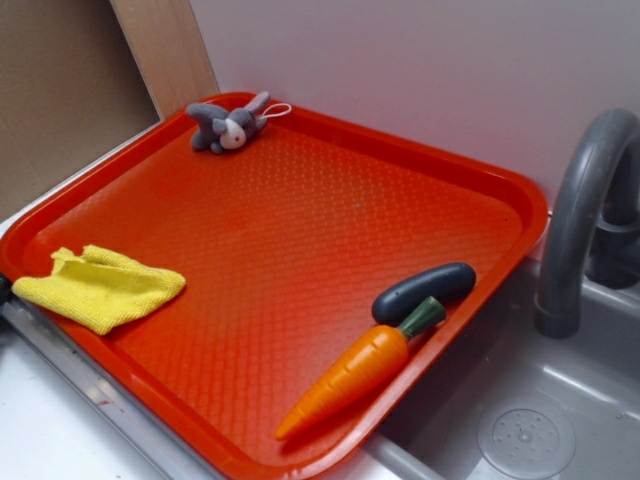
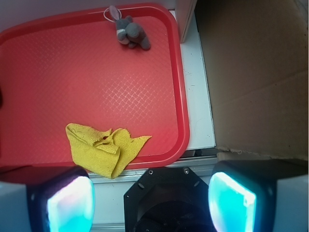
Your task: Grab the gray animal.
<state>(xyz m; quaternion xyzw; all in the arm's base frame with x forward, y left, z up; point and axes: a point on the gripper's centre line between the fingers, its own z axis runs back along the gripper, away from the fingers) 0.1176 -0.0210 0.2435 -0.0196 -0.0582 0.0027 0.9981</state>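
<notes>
The gray animal (image 1: pixel 228 126), a small plush bunny with a white face and a white string loop, lies at the far corner of the red tray (image 1: pixel 300 260). In the wrist view the bunny (image 2: pixel 130 33) sits near the tray's (image 2: pixel 96 87) top right corner. My gripper (image 2: pixel 152 198) is open, its two glowing pads (image 2: pixel 231 199) wide apart with nothing between them. It hangs off the tray's near edge, far from the bunny. The gripper does not show in the exterior view.
A yellow cloth (image 1: pixel 100 287) lies on the tray's left edge, also the cloth (image 2: pixel 104 147) just ahead of my fingers. A carrot (image 1: pixel 360 365) and a dark gray capsule toy (image 1: pixel 424 291) lie at the tray's right. A sink (image 1: pixel 520 420) with a gray faucet (image 1: pixel 585 215) is right; cardboard (image 2: pixel 256 72) flanks the tray.
</notes>
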